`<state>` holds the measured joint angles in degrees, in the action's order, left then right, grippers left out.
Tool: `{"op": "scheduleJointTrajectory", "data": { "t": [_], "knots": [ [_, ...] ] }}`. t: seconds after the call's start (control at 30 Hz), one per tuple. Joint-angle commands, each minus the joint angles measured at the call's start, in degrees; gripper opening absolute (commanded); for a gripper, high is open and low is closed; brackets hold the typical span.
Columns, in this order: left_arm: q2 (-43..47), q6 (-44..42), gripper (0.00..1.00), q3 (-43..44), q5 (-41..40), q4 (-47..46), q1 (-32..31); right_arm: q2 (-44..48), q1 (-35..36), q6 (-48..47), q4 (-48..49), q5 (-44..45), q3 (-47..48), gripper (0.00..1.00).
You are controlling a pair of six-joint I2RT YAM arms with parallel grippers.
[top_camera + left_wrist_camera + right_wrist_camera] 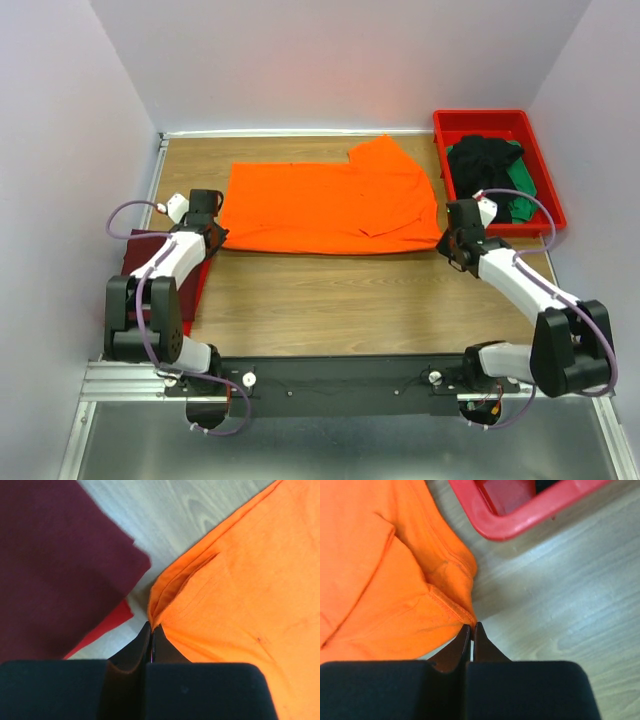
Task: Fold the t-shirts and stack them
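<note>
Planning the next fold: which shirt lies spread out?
The orange shirt, mid-table, with the left gripper and right gripper closed at its near corners. The maroon shirt lies folded at left; the black shirt and green shirt sit bunched in the tray.

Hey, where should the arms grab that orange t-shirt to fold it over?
Grip the orange t-shirt at its two near corners, coming in low from the arms' side. It lies flat and wide, so a single pinch would likely bunch it. The left gripper and right gripper sit closed at those corners.
</note>
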<state>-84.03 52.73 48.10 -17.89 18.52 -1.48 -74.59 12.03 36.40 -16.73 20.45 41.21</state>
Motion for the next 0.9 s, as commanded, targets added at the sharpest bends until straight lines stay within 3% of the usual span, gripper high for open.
{"op": "scheduleJointTrajectory", "data": {
  "t": [0.0,0.27,0.33,0.37,0.43,0.47,0.53,0.73,0.87],
  "knots": [
    [4.93,-1.14,0.00,-3.53,-0.39,1.16,0.33,5.59,-0.69,2.71,-3.40,-2.34,-3.06,0.03],
    [17.93,-0.52,0.00,-10.82,0.57,3.10,0.33,18.41,-0.78,8.59,-6.73,-11.92,-9.74,0.04],
    [19.77,-0.43,0.00,-12.32,0.75,3.19,0.33,21.49,-0.69,9.56,-8.13,-12.45,-10.88,0.09],
    [20.13,-0.43,0.00,-12.67,1.10,3.19,0.33,22.28,-0.78,9.83,-8.66,-12.28,-10.98,0.18],
    [20.75,-0.87,0.10,-13.38,1.80,3.01,0.33,24.65,-0.78,10.00,-9.63,-12.10,-11.06,0.30],
    [21.27,-1.14,0.26,-13.55,1.98,2.75,0.33,25.10,-0.70,9.92,-10.07,-11.58,-10.80,0.42],
    [22.06,-2.19,0.44,-13.29,1.72,2.57,0.33,25.19,-0.69,8.34,-10.77,-11.40,-10.10,0.45],
    [22.86,-6.57,0.50,-8.74,1.01,2.40,0.33,19.23,-0.26,2.46,-9.82,-11.31,-3.97,0.47],
    [20.41,-11.24,0.50,-5.13,5.40,-1.03,0.16,10.55,1.94,1.48,-4.02,-11.57,-0.61,0.45]
  ]
}}
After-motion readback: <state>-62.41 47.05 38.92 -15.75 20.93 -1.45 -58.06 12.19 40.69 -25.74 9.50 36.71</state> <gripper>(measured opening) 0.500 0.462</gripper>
